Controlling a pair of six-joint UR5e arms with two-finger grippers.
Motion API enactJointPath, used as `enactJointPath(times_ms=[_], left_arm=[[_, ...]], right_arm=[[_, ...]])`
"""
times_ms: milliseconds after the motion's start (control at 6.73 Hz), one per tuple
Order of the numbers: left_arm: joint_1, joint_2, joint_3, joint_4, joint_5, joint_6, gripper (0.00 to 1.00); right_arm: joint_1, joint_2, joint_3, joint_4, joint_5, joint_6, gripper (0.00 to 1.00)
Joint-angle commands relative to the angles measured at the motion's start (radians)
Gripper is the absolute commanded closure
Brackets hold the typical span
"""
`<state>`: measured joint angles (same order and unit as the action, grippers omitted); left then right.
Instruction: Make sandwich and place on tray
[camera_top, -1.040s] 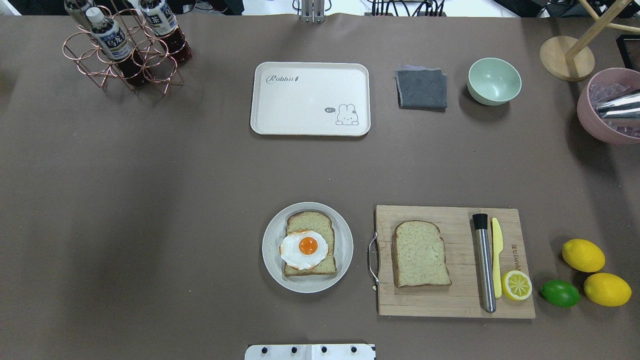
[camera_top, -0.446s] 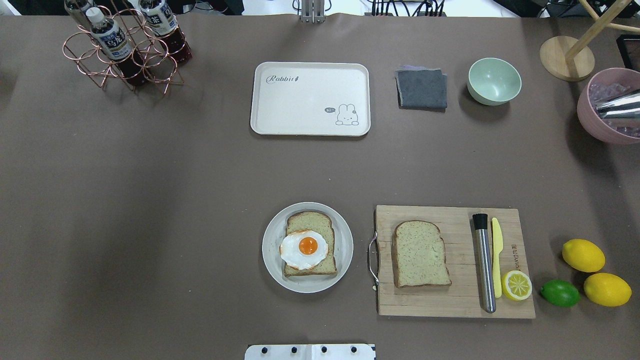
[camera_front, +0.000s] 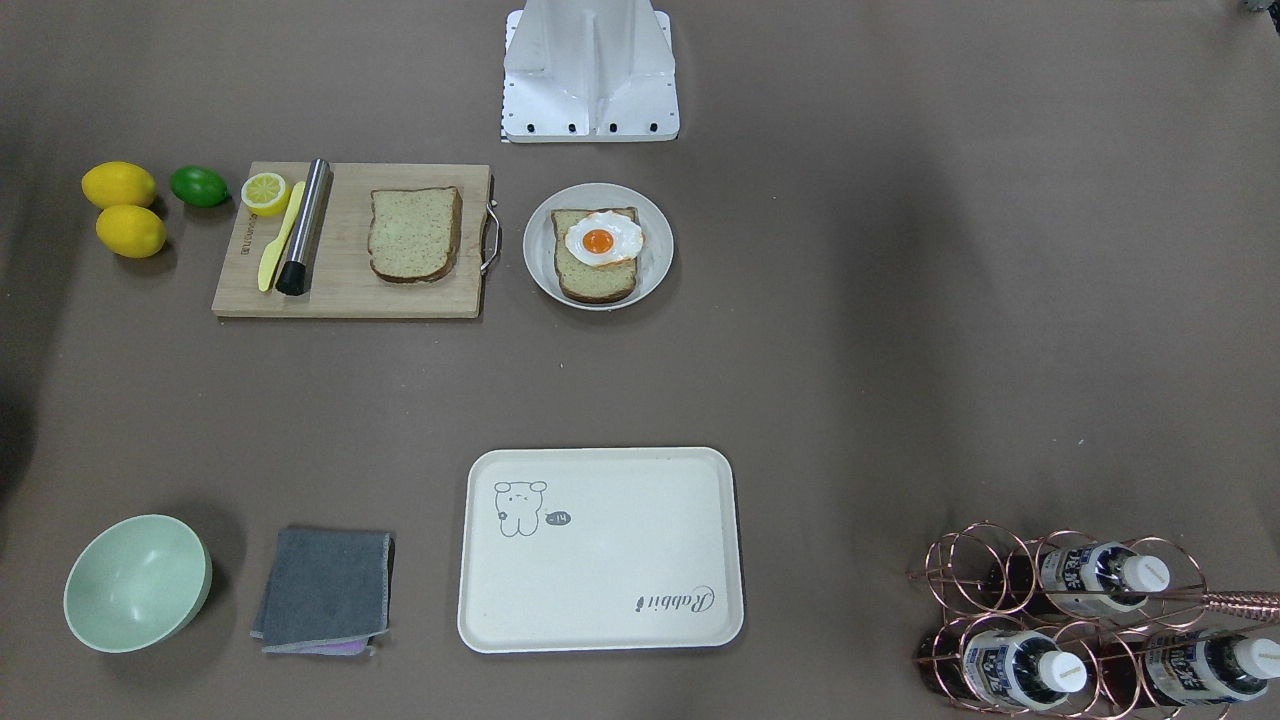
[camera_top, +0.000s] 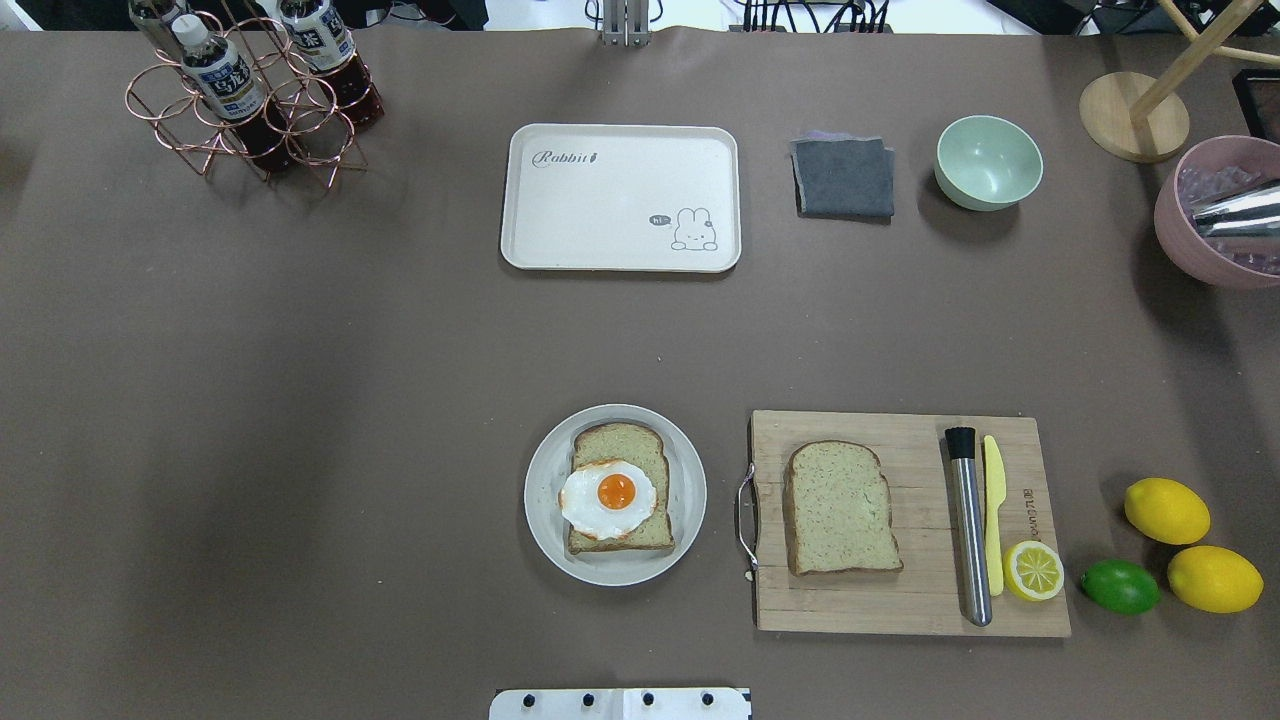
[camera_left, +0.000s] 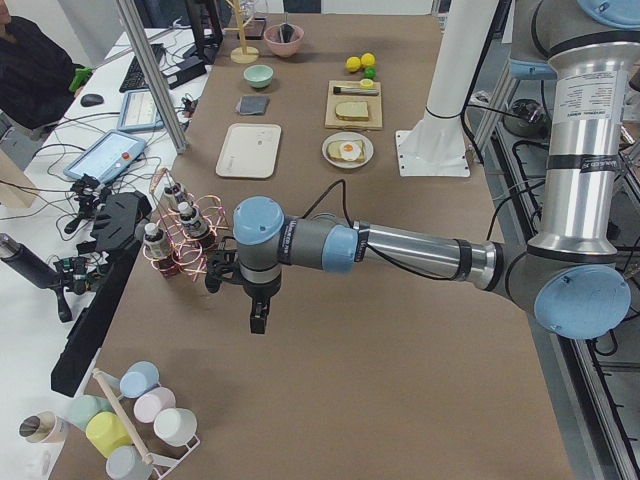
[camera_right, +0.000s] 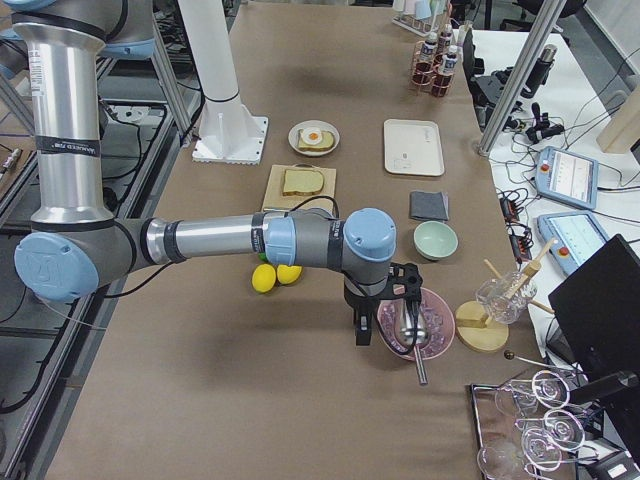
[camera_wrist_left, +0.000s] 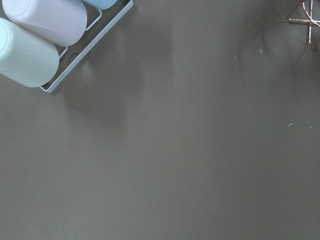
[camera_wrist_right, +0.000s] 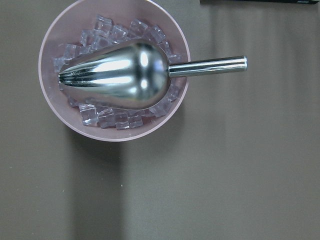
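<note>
One bread slice (camera_top: 622, 445) lies on a round grey plate (camera_top: 545, 465) with the fried egg (camera_top: 608, 497) on top of it. A second bread slice (camera_top: 840, 507) lies bare on the wooden cutting board (camera_top: 900, 605). The cream tray (camera_top: 610, 215) sits farther out with nothing on it. My left gripper (camera_left: 257, 318) hangs over bare table near the bottle rack, far from the food. My right gripper (camera_right: 361, 332) hangs beside the pink bowl. Both show only in side views, so I cannot tell whether they are open or shut.
A steel rod (camera_top: 968, 525), yellow knife (camera_top: 993, 500) and lemon half (camera_top: 1033, 570) share the board. Two lemons (camera_top: 1166, 510) and a lime (camera_top: 1120, 586) lie beside it. Grey cloth (camera_top: 843, 177), green bowl (camera_top: 988, 160), bottle rack (camera_top: 250, 100) and pink ice bowl (camera_wrist_right: 55, 107) with scoop (camera_wrist_right: 117, 72) stand around.
</note>
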<state>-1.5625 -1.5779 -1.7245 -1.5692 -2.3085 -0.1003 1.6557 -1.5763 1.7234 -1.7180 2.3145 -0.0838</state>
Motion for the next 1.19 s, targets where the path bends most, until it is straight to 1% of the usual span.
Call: enactJointPath(times_ms=[0, 743, 1040], left_arm=[[0.009, 0.002, -0.001, 0.0, 0.0, -0.001, 0.02], [0.009, 0.007, -0.007, -0.002, -0.002, -0.001, 0.02], [0.009, 0.004, -0.009, -0.023, -0.032, -0.002, 0.02]], right_arm=[[-0.005, 0.018, -0.01, 0.0, 0.0, -0.002, 0.0], [-0.007, 0.021, 0.01, 0.005, 0.002, -0.001, 0.0], [-0.008, 0.024, 0.031, 0.005, 0.016, -0.001, 0.0]])
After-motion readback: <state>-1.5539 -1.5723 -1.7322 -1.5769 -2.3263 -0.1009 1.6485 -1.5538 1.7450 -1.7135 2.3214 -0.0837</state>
